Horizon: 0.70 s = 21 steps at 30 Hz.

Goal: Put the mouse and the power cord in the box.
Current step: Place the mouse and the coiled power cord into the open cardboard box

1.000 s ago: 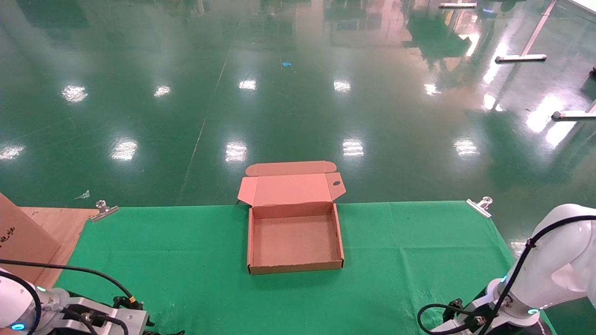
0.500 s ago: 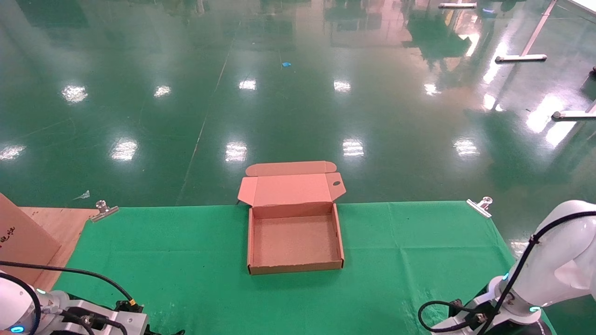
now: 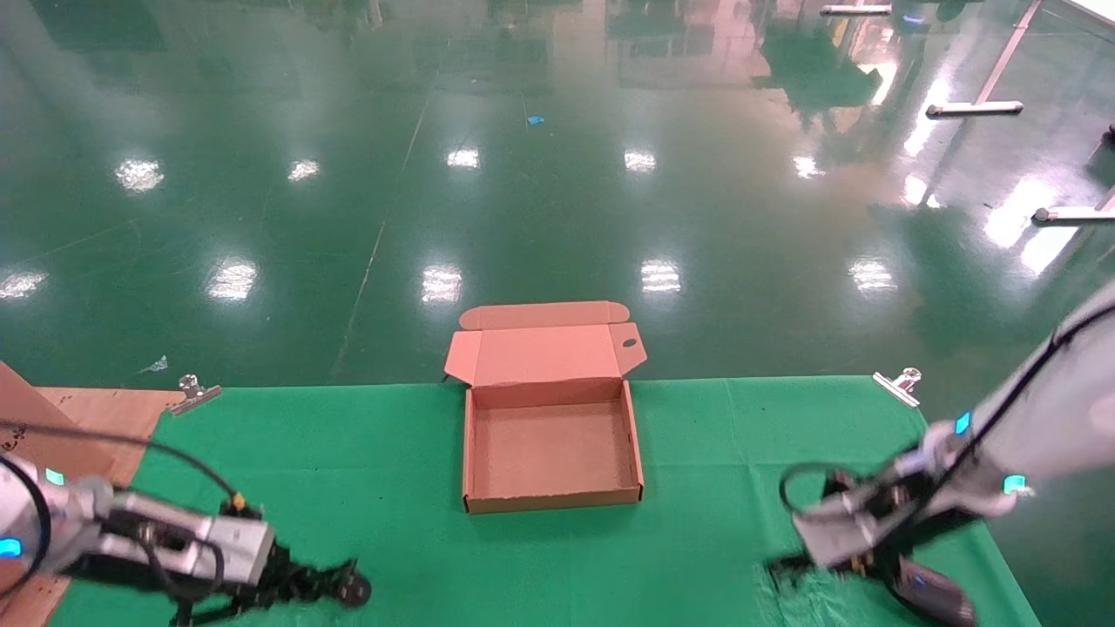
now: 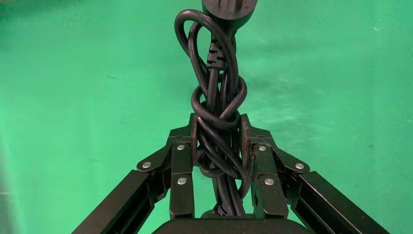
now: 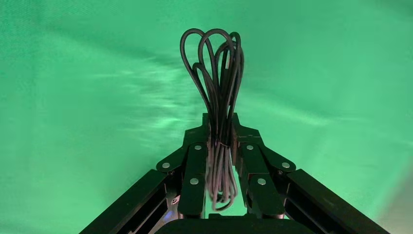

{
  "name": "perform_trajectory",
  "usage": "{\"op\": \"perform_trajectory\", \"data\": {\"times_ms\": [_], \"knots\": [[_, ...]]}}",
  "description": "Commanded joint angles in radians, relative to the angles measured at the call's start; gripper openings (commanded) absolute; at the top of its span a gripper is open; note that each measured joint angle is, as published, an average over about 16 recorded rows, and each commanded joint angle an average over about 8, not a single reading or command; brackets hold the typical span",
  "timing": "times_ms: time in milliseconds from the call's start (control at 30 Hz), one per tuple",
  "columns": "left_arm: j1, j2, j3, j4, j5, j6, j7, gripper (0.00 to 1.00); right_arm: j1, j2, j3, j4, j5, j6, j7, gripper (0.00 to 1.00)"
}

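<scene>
Black cord [image 4: 217, 97] is clenched in the left pincer [image 4: 217, 141]; a thin cable bundle [image 5: 219, 73] is gripped by the right pincer [image 5: 220, 134]. Each is best carried high over the empty box's [image 3: 552, 501] wall, then released inside.

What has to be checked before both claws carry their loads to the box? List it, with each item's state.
1. Left claw grips the power cord: shut on the knotted bundle, plug beyond the tips. Ok.
2. Right claw grips its load: shut on a thin cable bundle. Ok.
3. Mouse comes along with that bundle: only a dark shape shows below the right claw in the head view. Cannot tell.
4. Box lid open: flap folded back, away from the robot. Ok.
5. Box has room: nothing lies inside. Ok.
6. Loads off the cloth: cannot tell.
</scene>
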Motion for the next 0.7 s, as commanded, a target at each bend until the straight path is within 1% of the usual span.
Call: {"op": "perform_trajectory", "data": {"times_ms": [33, 267, 400, 567, 700], "knots": [[-0.027, 0.000, 0.000, -0.008, 0.000, 0.015, -0.002, 0.00, 0.039, 0.003, 0.008, 0.009, 0.011, -0.017, -0.003, 0.00], [-0.150, 0.034, -0.008, -0.043, -0.009, 0.049, -0.026, 0.00, 0.178, -0.028, 0.031, 0.042, 0.041, -0.049, 0.026, 0.00], [-0.231, 0.065, -0.020, -0.061, -0.027, 0.076, -0.043, 0.00, 0.241, -0.062, 0.043, 0.058, 0.057, -0.048, 0.046, 0.00], [-0.315, 0.112, -0.039, -0.070, -0.053, 0.086, -0.053, 0.00, 0.277, -0.101, 0.055, 0.096, 0.077, -0.006, 0.074, 0.00], [-0.350, 0.154, -0.046, -0.064, -0.062, 0.065, -0.043, 0.00, 0.267, -0.113, 0.068, 0.150, 0.107, 0.078, 0.107, 0.00]]}}
